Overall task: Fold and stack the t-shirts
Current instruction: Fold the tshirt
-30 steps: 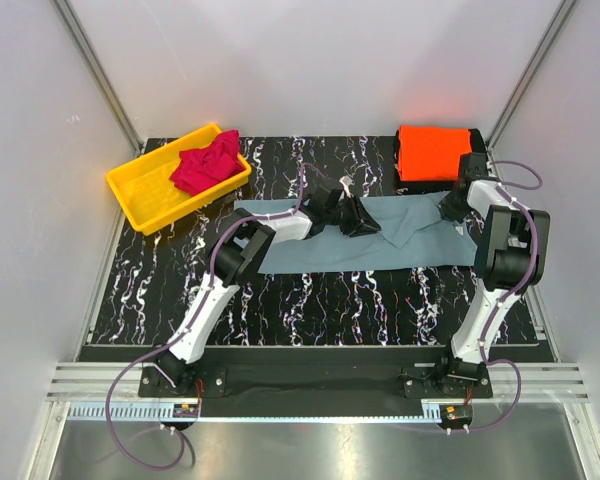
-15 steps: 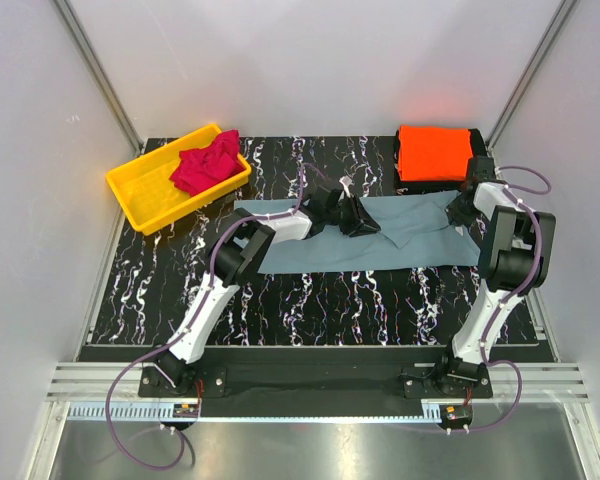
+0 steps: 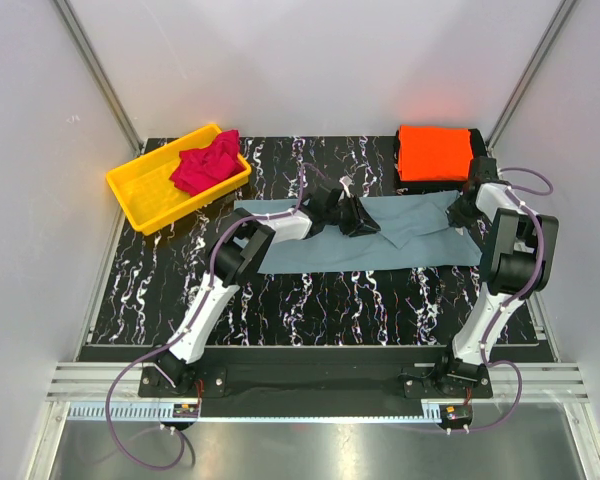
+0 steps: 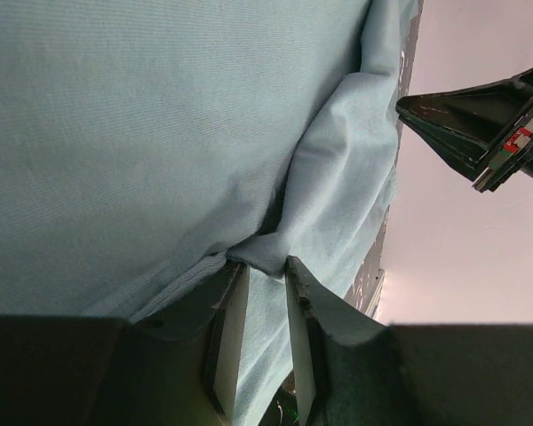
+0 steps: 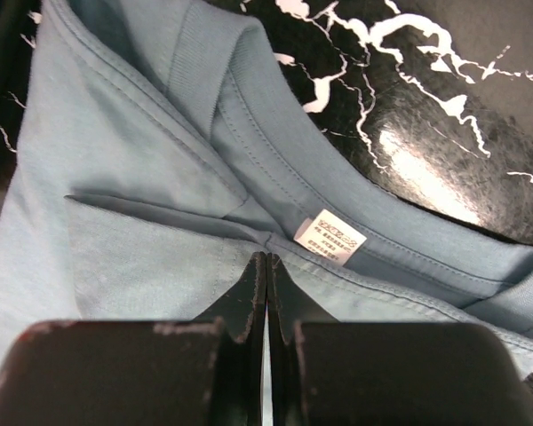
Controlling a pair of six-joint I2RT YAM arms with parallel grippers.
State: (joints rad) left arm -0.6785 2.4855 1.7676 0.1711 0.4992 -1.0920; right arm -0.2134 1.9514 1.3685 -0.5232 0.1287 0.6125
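Right claw (image 5: 266, 260) has edged rightward, clenched on grey-blue t-shirt (image 3: 380, 255) collar; left claw (image 4: 265, 266) grips its fold.

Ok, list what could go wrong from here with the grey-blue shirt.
1. The left fingers pinch only a small bunched tuck of the grey-blue t-shirt; it may slip out when pulled.
2. The right fingers close at the very edge of a fold by the collar label, likely a thin grip.
3. The orange t-shirt lies just beyond the right fingers; a lift could nudge it.
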